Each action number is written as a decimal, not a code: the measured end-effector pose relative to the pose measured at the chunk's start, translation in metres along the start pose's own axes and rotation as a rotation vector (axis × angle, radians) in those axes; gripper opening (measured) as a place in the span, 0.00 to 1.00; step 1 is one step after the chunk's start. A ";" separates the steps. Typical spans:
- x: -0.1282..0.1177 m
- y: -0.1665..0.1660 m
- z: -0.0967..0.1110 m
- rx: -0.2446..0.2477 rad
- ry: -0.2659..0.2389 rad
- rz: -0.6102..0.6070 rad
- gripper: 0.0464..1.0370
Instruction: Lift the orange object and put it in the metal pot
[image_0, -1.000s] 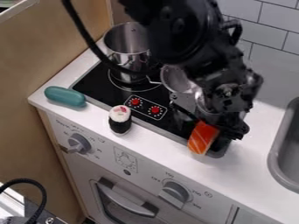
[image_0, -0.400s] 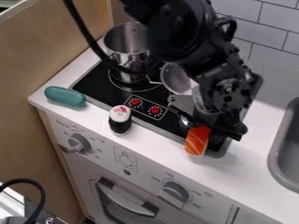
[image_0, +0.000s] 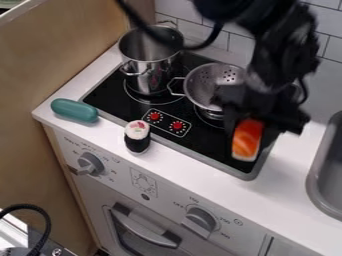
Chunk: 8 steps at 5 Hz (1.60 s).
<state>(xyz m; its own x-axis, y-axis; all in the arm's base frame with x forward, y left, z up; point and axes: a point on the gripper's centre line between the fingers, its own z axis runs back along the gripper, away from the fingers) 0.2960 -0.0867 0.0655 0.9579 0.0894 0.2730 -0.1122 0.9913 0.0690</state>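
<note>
A: Where do we find the toy salmon sushi (image_0: 247, 141)?
B: Over the black cooktop (image_0: 207, 150), near its front right corner. We see the pincer (image_0: 257, 126) clamped on its upper part, the pale lower end hanging free.
A: Why held so?
B: We judge that a grip high on the piece lets the free end enter a deep vessel first.
A: And the metal pot (image_0: 149, 69)?
B: It stands upright on the rear left burner, mouth up to receive the piece. The colander (image_0: 199, 89) sits between the two, so we would advise lifting well above both rims before crossing; too low a path could knock either.
A: The sushi roll (image_0: 137, 136)?
B: Upright on the white surface (image_0: 194, 172), beside the cooktop's front edge, away from that path.
</note>
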 end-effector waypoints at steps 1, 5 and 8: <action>0.023 0.002 0.021 -0.014 0.019 -0.006 0.52; 0.068 0.048 0.000 -0.020 -0.020 -0.135 0.52; 0.067 0.058 -0.026 -0.018 -0.079 -0.164 0.89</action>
<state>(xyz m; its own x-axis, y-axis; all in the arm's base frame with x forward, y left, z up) 0.3609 -0.0210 0.0630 0.9390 -0.0809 0.3343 0.0492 0.9935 0.1022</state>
